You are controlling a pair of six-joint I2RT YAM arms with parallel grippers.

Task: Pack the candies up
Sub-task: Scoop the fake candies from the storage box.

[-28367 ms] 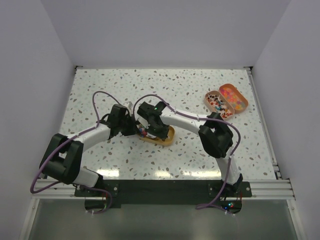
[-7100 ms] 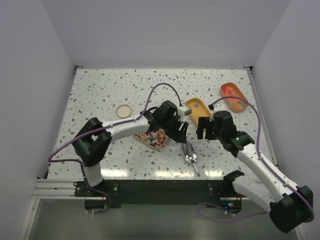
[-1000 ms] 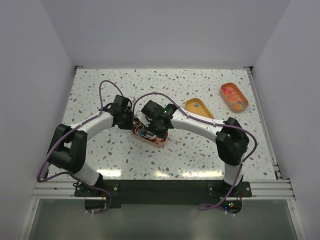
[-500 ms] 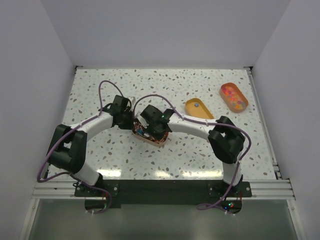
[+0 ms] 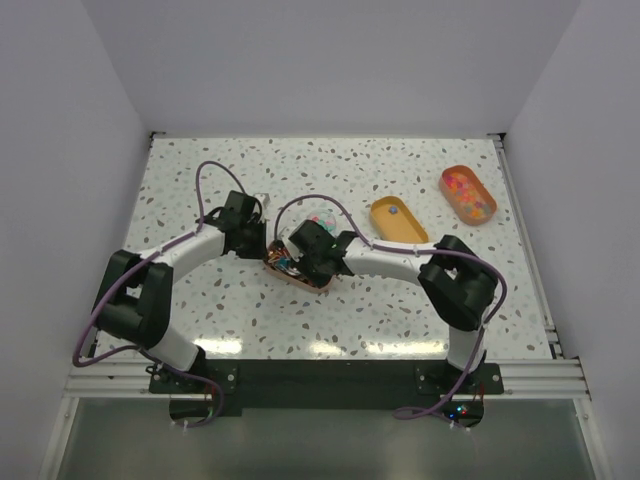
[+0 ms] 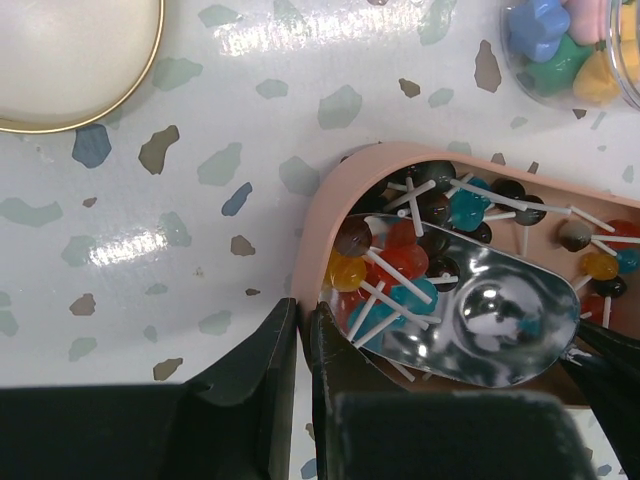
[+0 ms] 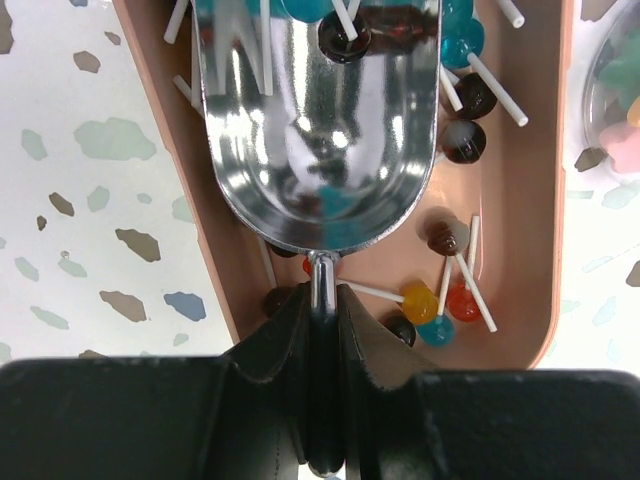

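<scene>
A pink oval tray (image 5: 300, 277) holds the candies (image 6: 400, 255): small lollipops on white sticks in red, blue, yellow and dark brown. My left gripper (image 6: 303, 312) is shut on the tray's rim (image 6: 335, 190), one finger inside and one outside. My right gripper (image 7: 320, 295) is shut on the handle of a shiny metal scoop (image 7: 320, 120). The scoop's bowl lies in the tray among the lollipops (image 7: 445, 300) and holds several lollipops at its far end. The scoop also shows in the left wrist view (image 6: 480, 320). In the top view both grippers, left (image 5: 262, 250) and right (image 5: 312, 262), meet at the tray.
A clear jar (image 5: 320, 220) of larger pastel sweets (image 6: 575, 50) stands just behind the tray. A round cream lid (image 6: 70, 50) lies left of it. A yellow tray (image 5: 397, 219) and an orange tray of mixed small sweets (image 5: 468, 193) sit at the back right.
My right gripper and the scoop have shifted a little to the left along the tray, uncovering the jar behind. The left gripper has stayed on the rim.
</scene>
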